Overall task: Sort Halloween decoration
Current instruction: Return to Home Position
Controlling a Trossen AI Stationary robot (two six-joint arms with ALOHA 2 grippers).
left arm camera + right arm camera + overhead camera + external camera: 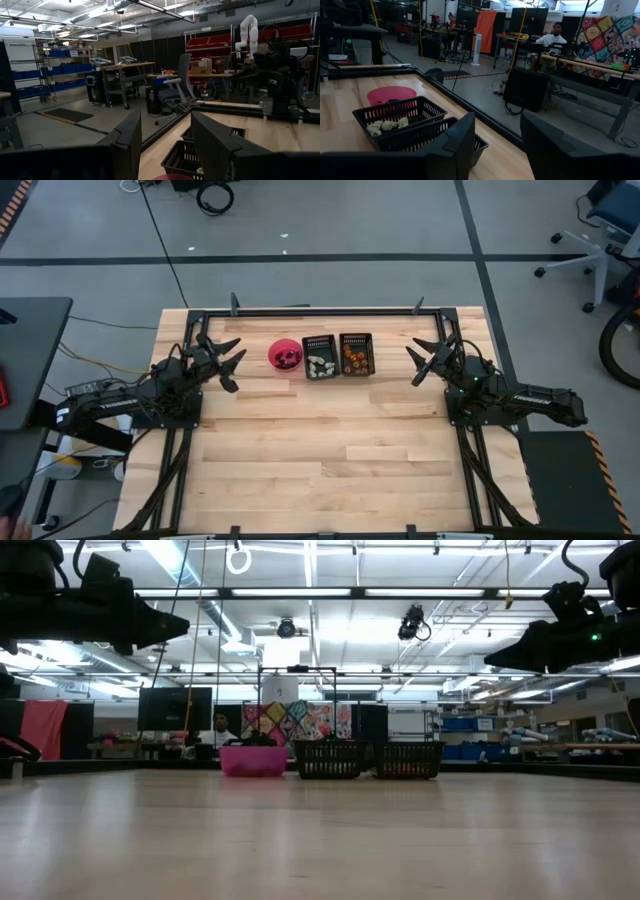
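table [330, 440]: pale wood planks, smooth | trays [320, 337]: black plastic mesh | bowl [273, 352]: pink plastic

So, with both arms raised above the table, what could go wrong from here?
The left gripper, jaws open, hangs near the pink bowl; a low sweep might knock it and spill the dark pieces inside. The tray of white pieces and the tray of orange pieces stand close together, so a bump to one may shift both. Their walls are open mesh; a tiny piece might slip through. The right gripper waits, jaws open.
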